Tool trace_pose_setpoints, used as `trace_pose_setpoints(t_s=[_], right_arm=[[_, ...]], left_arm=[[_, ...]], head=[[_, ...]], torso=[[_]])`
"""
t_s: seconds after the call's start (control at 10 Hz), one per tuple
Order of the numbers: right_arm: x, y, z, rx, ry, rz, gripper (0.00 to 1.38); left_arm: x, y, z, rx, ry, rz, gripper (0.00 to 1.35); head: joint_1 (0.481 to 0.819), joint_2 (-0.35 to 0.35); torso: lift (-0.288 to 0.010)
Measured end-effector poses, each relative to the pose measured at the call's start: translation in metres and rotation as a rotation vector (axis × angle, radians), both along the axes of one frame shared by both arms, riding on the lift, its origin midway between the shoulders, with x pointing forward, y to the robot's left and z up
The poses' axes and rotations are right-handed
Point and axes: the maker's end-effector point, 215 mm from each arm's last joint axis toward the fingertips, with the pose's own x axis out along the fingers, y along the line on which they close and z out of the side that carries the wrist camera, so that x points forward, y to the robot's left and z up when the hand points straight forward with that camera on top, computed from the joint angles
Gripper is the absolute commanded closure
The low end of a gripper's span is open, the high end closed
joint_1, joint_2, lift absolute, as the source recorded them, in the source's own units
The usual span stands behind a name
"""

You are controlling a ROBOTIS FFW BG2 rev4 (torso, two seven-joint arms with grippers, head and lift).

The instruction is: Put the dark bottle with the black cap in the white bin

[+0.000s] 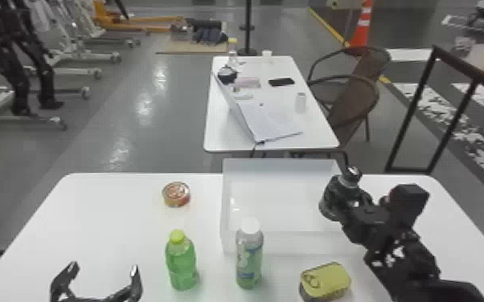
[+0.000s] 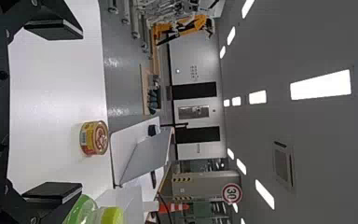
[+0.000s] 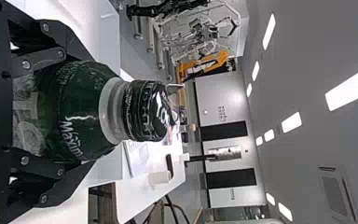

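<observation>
Seemingly at the placing step, gripped the dark bottle (image 3: 86, 114) in the right gripper (image 3: 72, 112), held the left gripper (image 1: 104, 268) wide; needed to centre over the white bin (image 1: 285, 243), lower, release.

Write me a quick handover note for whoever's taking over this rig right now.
Left gripper: open, empty, at the table's near left.
Right gripper: closed on the dark bottle, black cap up.
Bottle: at the right end of the white bin in the head view; how far it is over or inside, I can't tell.
Done: bottle grasped and brought to the bin.
Left: make sure it's within the walls, set it down, release, back off.
</observation>
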Motion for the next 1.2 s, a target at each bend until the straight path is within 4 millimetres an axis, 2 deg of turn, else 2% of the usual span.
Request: trace_pose_setpoints(t_s=[0.2, 0.4, 0.7, 0.8, 1.0, 1.2], right_arm=[[-0.001, -0.001, -0.006, -0.008, 0.01, 0.0, 0.53], [-0.001, -0.002, -0.006, -0.017, 0.005, -0.001, 0.38], [-0.004, -0.005, 0.0, -0.02, -0.018, -0.004, 0.34], [-0.007, -0.006, 0.008, -0.015, -0.039, -0.008, 0.34], [-0.03, -0.02, 0.032, 0.0, -0.095, -0.066, 0.34], [-0.077, -0.037, 0.041, -0.004, -0.111, -0.115, 0.34]], left_arm=[[-0.001, 0.0, 0.0, -0.002, -0.002, 0.001, 0.15], [-0.001, 0.0, -0.001, -0.004, -0.002, 0.001, 0.15], [-0.001, 0.0, 0.0, -0.005, -0.003, 0.001, 0.15], [-0.001, 0.0, 0.0, -0.005, -0.004, 0.0, 0.15], [0.0, -0.001, 0.004, -0.004, -0.016, 0.0, 0.15], [0.0, 0.001, 0.006, -0.001, -0.022, 0.001, 0.15]], head=[[0.549, 0.0], [0.549, 0.0], [0.549, 0.0], [0.549, 0.0], [0.549, 0.0], [0.549, 0.0]], torso=[[-0.1], [-0.1], [-0.1], [-0.1], [-0.1], [-0.1]])
